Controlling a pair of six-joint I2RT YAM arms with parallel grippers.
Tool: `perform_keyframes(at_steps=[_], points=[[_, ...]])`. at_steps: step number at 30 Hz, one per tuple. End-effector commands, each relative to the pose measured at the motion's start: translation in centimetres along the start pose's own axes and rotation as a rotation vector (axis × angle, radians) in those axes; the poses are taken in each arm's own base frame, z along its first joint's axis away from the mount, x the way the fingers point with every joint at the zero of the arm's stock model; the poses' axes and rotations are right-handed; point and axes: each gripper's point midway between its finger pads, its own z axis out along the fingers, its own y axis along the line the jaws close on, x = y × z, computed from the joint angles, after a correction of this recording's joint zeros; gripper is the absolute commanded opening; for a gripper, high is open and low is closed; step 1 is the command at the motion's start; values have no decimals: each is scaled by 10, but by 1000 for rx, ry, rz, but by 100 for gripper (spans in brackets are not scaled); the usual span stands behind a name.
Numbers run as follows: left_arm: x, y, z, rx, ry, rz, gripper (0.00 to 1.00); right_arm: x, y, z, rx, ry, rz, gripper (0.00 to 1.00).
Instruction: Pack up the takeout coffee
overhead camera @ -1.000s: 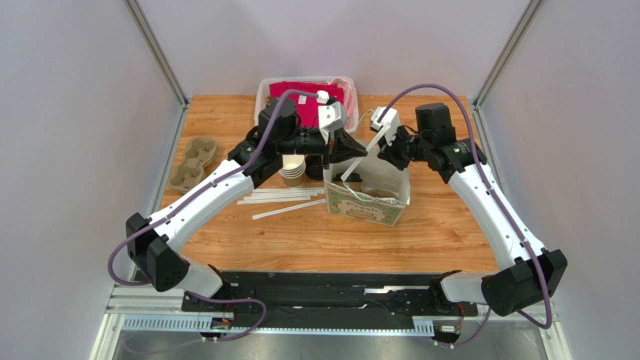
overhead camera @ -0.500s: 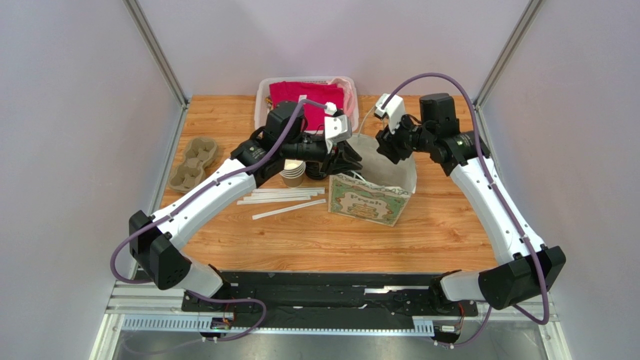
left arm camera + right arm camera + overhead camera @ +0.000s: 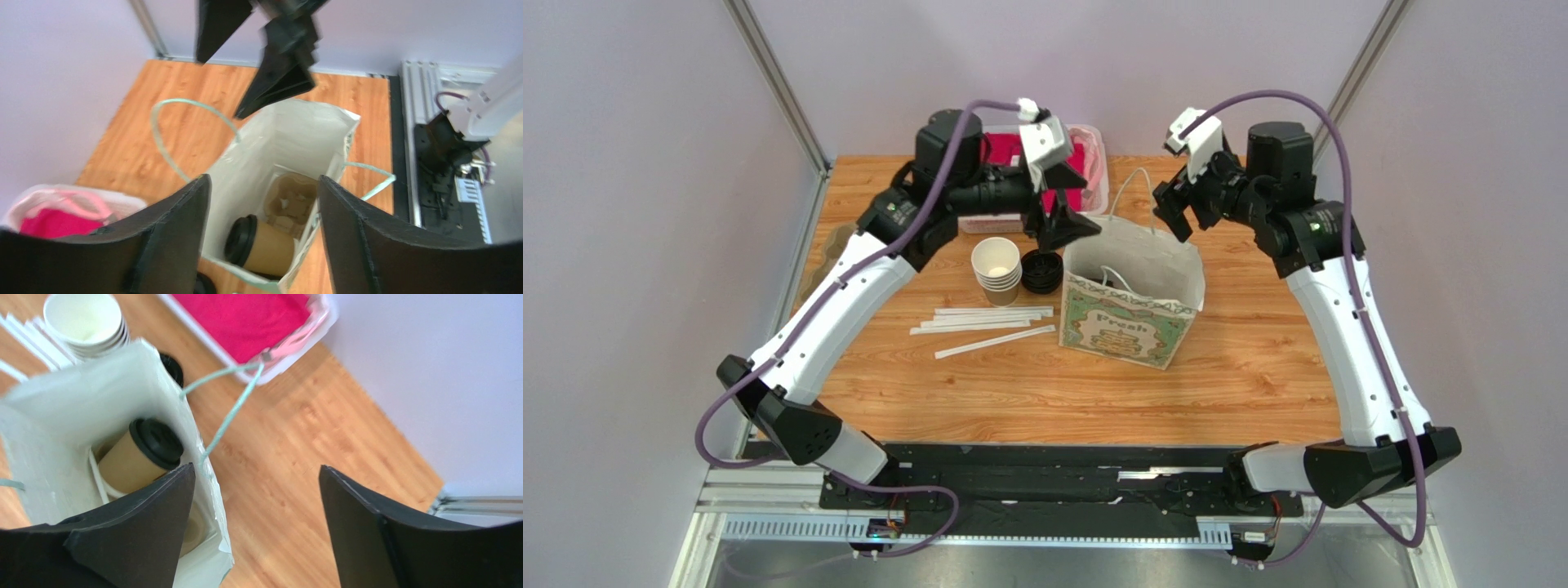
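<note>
The tan paper takeout coffee cup [image 3: 269, 248] with its round black plastic lid [image 3: 240, 240] lies tilted on its side at the bottom of the white paper bag [image 3: 1133, 300]. The bag has a green printed label and thin pale-green handles. A brown moulded cardboard tray [image 3: 293, 201] lies beside the cup in the bag.

The left gripper [image 3: 264, 181] hangs above the bag's open mouth. Its two black fingers are spread wide with nothing between them, and the cup is straight below the gap, well apart from the fingers. The right gripper [image 3: 256, 470] is likewise spread wide and grips nothing. It sits over the bag's far rim (near one handle), with the cup down inside the bag on its left-finger side.

The bag stands upright on an orange-brown wooden tabletop [image 3: 1259, 368]. Just left of the bag are a stack of nested paper cups [image 3: 997, 267], cream-white inside, and a small pile of black lids [image 3: 1043, 271]. Several white straws [image 3: 983, 321] lie flat in front of them. At the table's far edge is a clear plastic bin [image 3: 1089, 145] holding bright pink cloth, partly hidden by the left arm.

Pale lilac-grey walls [image 3: 646, 184] close in the table, with slanting aluminium posts [image 3: 775, 80] at the corners.
</note>
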Motion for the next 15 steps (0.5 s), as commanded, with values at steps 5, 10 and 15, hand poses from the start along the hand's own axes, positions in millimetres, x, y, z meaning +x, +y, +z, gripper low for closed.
perform_keyframes(at_steps=[5, 10, 15], points=[[-16, 72, -75, -303, 147, -216, 94, -66, -57, -57, 241, -187, 204, 100], [31, 105, -130, -466, 307, -442, 95, -29, -105, -74, 359, -168, 461, 100], [92, 114, -171, -543, 430, -628, 98, 42, -123, -77, 426, -35, 592, 100]])
